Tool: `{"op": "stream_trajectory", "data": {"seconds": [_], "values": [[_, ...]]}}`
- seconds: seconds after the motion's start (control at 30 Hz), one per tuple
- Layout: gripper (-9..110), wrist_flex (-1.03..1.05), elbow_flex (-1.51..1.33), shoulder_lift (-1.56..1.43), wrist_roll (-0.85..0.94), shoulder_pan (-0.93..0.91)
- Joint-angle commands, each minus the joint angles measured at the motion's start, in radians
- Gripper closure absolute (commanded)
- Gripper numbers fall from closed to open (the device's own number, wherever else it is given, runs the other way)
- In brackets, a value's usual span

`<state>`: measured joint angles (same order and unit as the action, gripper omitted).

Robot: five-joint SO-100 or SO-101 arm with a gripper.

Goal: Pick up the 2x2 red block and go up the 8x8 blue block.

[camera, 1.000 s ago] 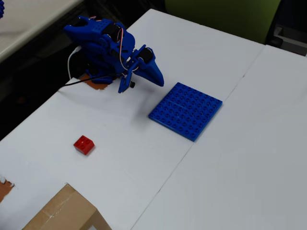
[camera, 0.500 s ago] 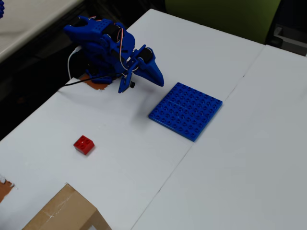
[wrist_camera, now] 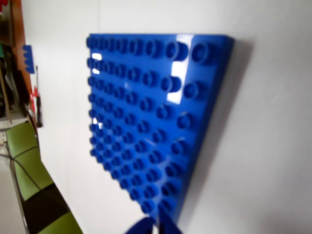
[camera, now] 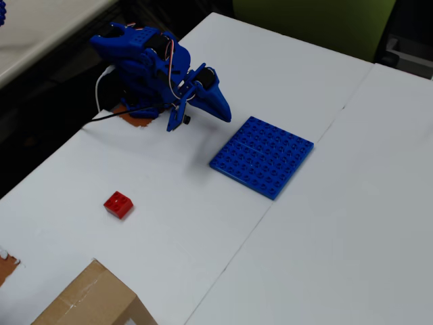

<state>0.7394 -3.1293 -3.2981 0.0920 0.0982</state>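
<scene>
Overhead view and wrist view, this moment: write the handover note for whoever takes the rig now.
Gripper: folded near the arm's base, fingertips together, holding nothing.
Red block: lies alone on the white table, left of and below the arm in the overhead view, untouched.
Blue plate: flat on the table, nothing on it; it is in the middle of the wrist view.
Done: nothing.
Left: reach the red block, grasp it, carry it onto the blue plate.

The 8x8 blue block [wrist_camera: 151,122] lies flat on the white worktop [wrist_camera: 273,146], in the middle of the frame. The tool [wrist_camera: 155,227] tips peek in at the bottom edge, close together
</scene>
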Motion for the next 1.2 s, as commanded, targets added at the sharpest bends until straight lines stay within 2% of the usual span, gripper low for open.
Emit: {"op": "stream_trajectory", "data": {"seconds": [0.0,0.53,0.63,0.7,0.73,0.83,1.03,1.17], "values": [[101,0.002,-0.006,-0.011,0.035,0.028],[101,0.002,-0.006,-0.012,0.077,0.064],[101,-0.094,-0.006,0.015,0.098,0.031],[101,-0.212,-0.006,0.055,0.196,0.009],[101,-0.258,-0.002,0.077,0.19,-0.008],[101,-0.287,0.043,0.14,0.239,-0.048],[101,-0.247,0.236,0.337,0.449,-0.075],[101,-0.109,0.472,0.54,0.557,-0.077]]}}
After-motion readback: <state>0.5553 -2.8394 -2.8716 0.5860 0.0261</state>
